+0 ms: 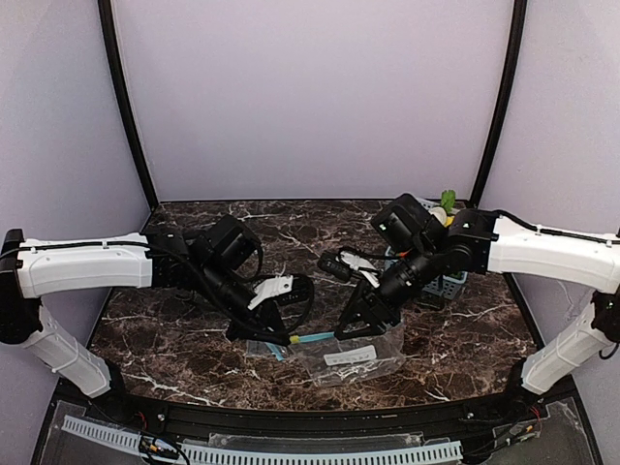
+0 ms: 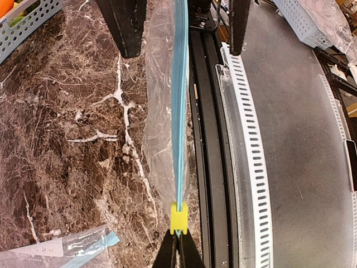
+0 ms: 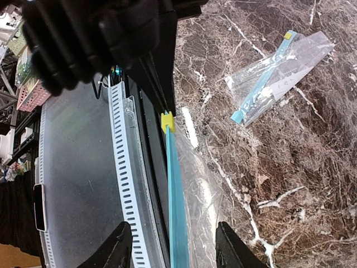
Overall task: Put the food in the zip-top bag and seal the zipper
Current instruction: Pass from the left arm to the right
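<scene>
Lilac walls are enclosing the cell on three sides, and the dark marble table (image 1: 194,358) is giving a flat, hard surface with free room in the middle.

The zip-top bag (image 2: 162,139) is hanging on edge between the two arms, close to the near edge of the table. Its blue zipper (image 2: 179,111) is running in a straight line from one gripper to the other, so the long axis is lying left to right across the table. The left gripper (image 2: 178,254) is pinching the zipper end, fully closed, just behind the yellow slider (image 2: 178,218). The right gripper (image 3: 176,240) is standing at the other end with its fingers (image 3: 120,245) apart, one on each side of the blue strip and not touching it.

I am judging that the coming move is depending on this: the strip is lying exactly in the middle of the open jaws, so closing should catch it.

No food is showing inside the bag. The green piece (image 1: 448,201) and the orange-red ball (image 2: 4,6) are sitting in the basket (image 1: 448,286) at the far right, just behind the right arm, which is the nearer one. A second bag (image 3: 279,72) is lying flat on the marble nearby.
</scene>
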